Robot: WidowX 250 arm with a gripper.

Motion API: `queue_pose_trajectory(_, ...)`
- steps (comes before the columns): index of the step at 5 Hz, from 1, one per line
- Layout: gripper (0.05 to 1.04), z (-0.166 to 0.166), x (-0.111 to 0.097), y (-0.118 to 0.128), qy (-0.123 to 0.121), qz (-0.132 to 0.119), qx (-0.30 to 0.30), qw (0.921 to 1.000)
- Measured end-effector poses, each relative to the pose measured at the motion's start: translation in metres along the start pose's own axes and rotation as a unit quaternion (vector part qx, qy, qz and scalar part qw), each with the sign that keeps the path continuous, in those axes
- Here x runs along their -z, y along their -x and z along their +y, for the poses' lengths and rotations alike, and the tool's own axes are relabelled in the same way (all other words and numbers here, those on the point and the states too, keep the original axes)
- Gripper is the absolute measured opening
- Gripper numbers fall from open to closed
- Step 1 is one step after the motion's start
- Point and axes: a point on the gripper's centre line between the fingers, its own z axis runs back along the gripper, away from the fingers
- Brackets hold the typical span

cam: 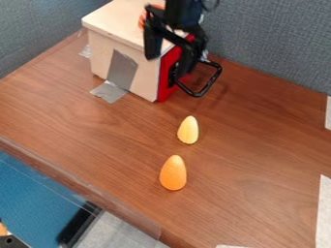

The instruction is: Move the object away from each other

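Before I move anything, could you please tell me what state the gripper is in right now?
Gripper: open, its two fingers apart, with nothing seen held between them.

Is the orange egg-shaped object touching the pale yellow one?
No, a strip of brown wooden table shows between the orange object and the pale yellow one.

Black arm (183,13), angular jaws (thin cable (211,6) beside).
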Motion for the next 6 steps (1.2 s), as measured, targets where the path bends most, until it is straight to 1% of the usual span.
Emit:
queue_pose_trajectory(1, 1.001, -0.034, 0.019, 0.010, -0.021, 0.018, 0.045, 0.9986)
queue_pose_trajectory(2, 1.001, -0.053, 0.038, 0.024, -0.025, 0.034, 0.071, 0.9966)
queue_pose_trajectory(3, 1.001, -0.068, 0.057, 0.045, -0.030, 0.057, 0.097, 0.9931)
queue_pose_trajectory(4, 1.001, -0.074, 0.067, 0.060, -0.028, 0.074, 0.113, 0.9904)
queue_pose_trajectory(5, 1.001, -0.076, 0.058, 0.077, -0.018, 0.069, 0.124, 0.9897)
queue_pose_trajectory(6, 1.001, -0.074, 0.064, 0.082, -0.023, 0.069, 0.120, 0.9901)
